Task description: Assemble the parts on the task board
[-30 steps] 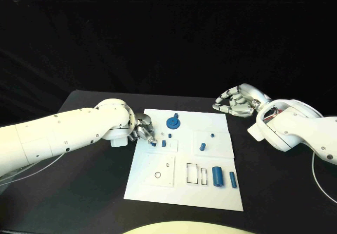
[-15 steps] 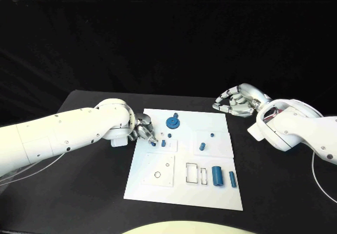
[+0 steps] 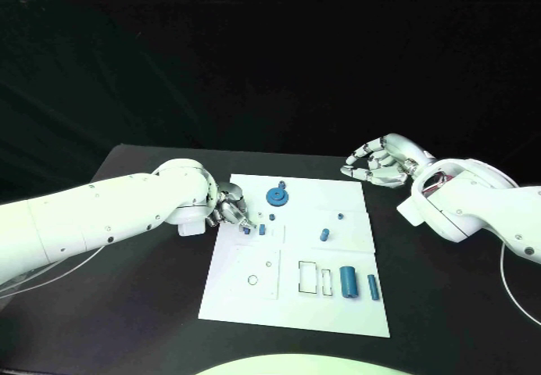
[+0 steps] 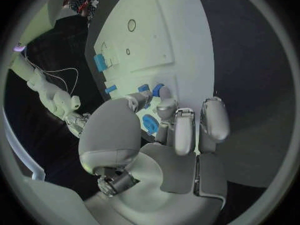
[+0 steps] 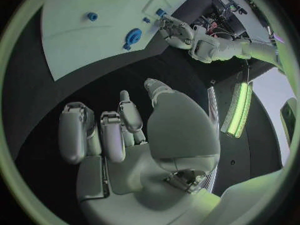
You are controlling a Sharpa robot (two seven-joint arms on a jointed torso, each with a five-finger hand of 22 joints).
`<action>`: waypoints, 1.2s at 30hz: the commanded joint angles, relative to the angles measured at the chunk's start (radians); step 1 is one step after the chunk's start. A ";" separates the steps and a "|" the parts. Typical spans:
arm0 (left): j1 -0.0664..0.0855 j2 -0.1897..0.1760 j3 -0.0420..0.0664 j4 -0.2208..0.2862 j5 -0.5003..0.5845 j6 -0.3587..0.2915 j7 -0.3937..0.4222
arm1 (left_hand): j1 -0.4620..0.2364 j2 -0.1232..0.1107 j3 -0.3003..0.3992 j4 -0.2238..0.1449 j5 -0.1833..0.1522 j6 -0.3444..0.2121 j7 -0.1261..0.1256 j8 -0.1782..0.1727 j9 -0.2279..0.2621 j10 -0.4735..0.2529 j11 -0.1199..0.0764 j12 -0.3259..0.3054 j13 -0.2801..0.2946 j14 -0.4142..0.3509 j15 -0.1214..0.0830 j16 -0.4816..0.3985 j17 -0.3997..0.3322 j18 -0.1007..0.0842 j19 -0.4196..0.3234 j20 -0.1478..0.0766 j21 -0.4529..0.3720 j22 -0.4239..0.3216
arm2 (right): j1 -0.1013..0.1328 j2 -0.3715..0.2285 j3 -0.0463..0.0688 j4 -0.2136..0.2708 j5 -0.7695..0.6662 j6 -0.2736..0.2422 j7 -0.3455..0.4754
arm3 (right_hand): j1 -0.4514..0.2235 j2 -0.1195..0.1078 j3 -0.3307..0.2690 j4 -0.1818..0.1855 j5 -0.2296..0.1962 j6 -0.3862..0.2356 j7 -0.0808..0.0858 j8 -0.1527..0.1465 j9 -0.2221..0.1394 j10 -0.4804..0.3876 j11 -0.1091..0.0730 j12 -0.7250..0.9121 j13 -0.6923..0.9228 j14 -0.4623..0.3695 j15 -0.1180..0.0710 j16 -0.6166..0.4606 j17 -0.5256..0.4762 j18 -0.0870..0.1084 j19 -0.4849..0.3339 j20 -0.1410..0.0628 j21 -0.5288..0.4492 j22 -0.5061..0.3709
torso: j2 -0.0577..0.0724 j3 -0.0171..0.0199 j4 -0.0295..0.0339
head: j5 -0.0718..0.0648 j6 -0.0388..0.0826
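Black tabletop [image 3: 135, 312] carries the white task board [image 3: 254, 301] at centre. Left robot hand [image 3: 231, 208] hovers at the board's left edge, near its far end, fingers curled down above a small blue part [image 3: 247, 230], holding nothing; the left wrist view shows blue pieces beyond the fingertips there. Right robot hand [image 3: 377, 164] hovers off the board's far right corner, above bare tabletop, fingers curled in, holding nothing; right wrist view confirms an empty palm [image 5: 134, 150] w/ fingers bent.

On the board, biggest first: blue disc w/ knob [image 3: 277, 195] near the far edge, just beside the left robot hand; blue cylinder [image 3: 349, 282] and slim blue bar [image 3: 372, 286] side by side at the near right; small blue peg [image 3: 324, 233] mid-right; tiny stud [image 3: 339, 215] beyond it. A short blue peg [image 3: 262, 230] stands just beside the part below the left hand.

Right wrist view also shows the left robot hand at the board's far side, by the disc.
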State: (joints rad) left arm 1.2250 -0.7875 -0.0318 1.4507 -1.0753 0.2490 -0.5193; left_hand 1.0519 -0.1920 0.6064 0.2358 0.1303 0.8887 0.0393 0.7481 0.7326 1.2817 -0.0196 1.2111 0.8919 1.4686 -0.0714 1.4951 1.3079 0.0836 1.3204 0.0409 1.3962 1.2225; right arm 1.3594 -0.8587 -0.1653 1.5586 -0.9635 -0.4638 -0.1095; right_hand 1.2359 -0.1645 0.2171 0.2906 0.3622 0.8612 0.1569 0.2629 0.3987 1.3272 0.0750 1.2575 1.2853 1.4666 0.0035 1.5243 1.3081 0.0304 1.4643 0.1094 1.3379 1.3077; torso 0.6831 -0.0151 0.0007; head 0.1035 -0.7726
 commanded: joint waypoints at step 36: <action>0.001 -0.029 0.009 0.006 0.264 -0.357 0.248 | 0.043 0.017 -0.333 0.055 0.012 -0.227 0.111 -0.062 -0.048 -0.356 0.096 -0.223 -0.334 -0.111 0.082 -0.186 -0.242 0.074 -0.312 0.071 -0.267 -0.380 | 0.000 -0.005 0.000 0.003 -0.007 0.003 0.012 | -0.014 0.012 -0.012 0.001 -0.009 -0.008 0.001 0.008 -0.002 -0.008 0.000 0.000 -0.002 0.082 0.000 -0.005 0.183 0.020 -0.009 0.000 -0.007 0.179 | -0.001 -0.0002 0.0005 | -0.010 0.012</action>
State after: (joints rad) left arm 1.2251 -0.8167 -0.0237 1.4532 -0.8660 -0.0102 -0.3828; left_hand 1.0862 -0.1773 0.2789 0.2901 0.1396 0.6687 0.1474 0.6896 0.6865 0.9319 0.0742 0.9899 0.5596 1.3616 0.0083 1.3132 1.0734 0.1476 1.0151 0.1101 1.1351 0.8505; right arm 1.3594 -0.8627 -0.1653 1.5603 -0.9634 -0.4647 -0.1086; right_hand 1.2288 -0.1574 0.2099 0.2910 0.3562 0.8612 0.1569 0.2669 0.3979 1.3272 0.0750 1.2574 1.2851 1.4666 0.0035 1.5243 1.3077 0.0304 1.4643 0.1094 1.3339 1.3073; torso 0.6830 -0.0151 0.0008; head 0.0945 -0.7613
